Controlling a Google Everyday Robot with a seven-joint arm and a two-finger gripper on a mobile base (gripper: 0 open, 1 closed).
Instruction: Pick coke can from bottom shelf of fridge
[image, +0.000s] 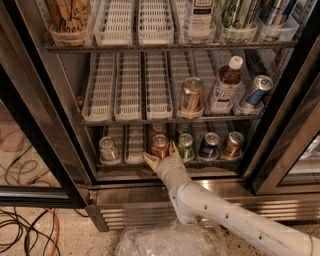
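Reach-in step, grasp not yet made. The coke can (160, 145) is standing upright at the front of the bottom shelf (134, 146) of the fridge (130, 194), just left of a green can (185, 146). The gripper (160, 154) is held at the shelf edge on the white arm (225, 216), wide open, nothing gripped. One finger is seen low at the can's left and the other beside its right, next to the green can. Whether either finger touches the can cannot be told. Next move, as judged: the fingers are to be pushed slightly further in around the can body and closed on it. The green can must not be nudged, and then the can is to be drawn straight out.
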